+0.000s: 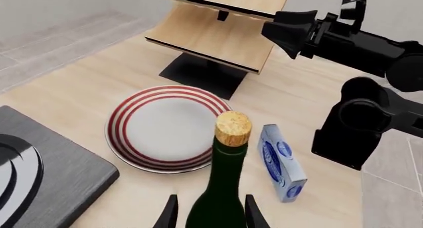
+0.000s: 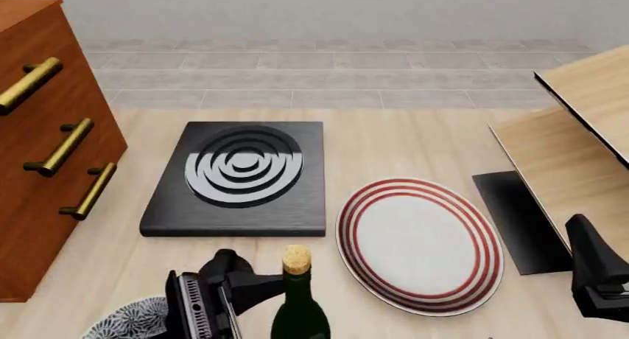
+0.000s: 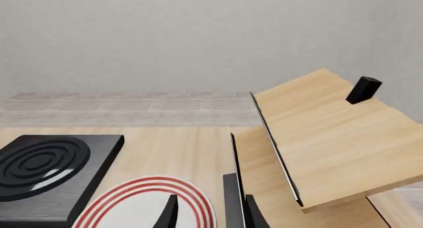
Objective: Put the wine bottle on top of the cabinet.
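The wine bottle, dark green with a tan cork, stands upright between the fingers of my left gripper. The fingers sit on either side of its body with a slight gap on one side, so the gripper is open around it. In the front view the bottle is at the near edge, with the left gripper coming in from its left. The reddish-brown cabinet with brass handles stands at the far left. My right gripper is open and empty at the right.
A red-ringed white plate lies right of the bottle. A black slab with concentric rings lies behind it. A pale wooden slanted structure stands at the right. A small blue-and-white box lies near the bottle. A patterned dish is at the near left.
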You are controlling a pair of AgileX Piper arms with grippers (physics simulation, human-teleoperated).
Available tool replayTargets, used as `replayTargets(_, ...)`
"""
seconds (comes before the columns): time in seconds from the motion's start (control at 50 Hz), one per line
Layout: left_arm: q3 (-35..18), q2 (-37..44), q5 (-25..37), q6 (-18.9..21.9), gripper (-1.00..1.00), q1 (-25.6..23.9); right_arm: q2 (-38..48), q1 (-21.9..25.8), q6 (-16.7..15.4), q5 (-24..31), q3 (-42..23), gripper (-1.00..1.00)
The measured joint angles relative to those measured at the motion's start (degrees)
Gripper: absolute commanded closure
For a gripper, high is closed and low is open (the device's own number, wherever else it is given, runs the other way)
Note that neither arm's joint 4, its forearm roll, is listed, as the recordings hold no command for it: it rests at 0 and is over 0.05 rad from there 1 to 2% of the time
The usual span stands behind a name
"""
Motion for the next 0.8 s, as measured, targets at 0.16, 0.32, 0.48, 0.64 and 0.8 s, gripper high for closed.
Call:
replayTargets(0.16, -0.5, 2.8, -1.4, -0.9, -1.00, 0.5, 0.0, 0.0, 0.0, 0.0, 0.0, -1.00)
replayTargets(0.32, -1.8, 5.7, -2.1, -1.5, -1.00, 0.5, 0.0, 0.0, 0.0, 0.0, 0.0, -1.00)
replayTargets(0.48, -3.4, 8.1, -2.6, -2.2, 1.00, 0.3, 0.0, 0.0, 0.0, 0.0, 0.0, -1.00)
replayTargets(0.64, -4.2, 8.6, -2.6, -2.7, 1.00, 0.5, 0.0, 0.0, 0.0, 0.0, 0.0, -1.00)
replayTargets(0.8, -3.8, 8.3, -2.6, -2.6, 1.00, 0.3, 0.0, 0.0, 0.0, 0.0, 0.0, -1.00)
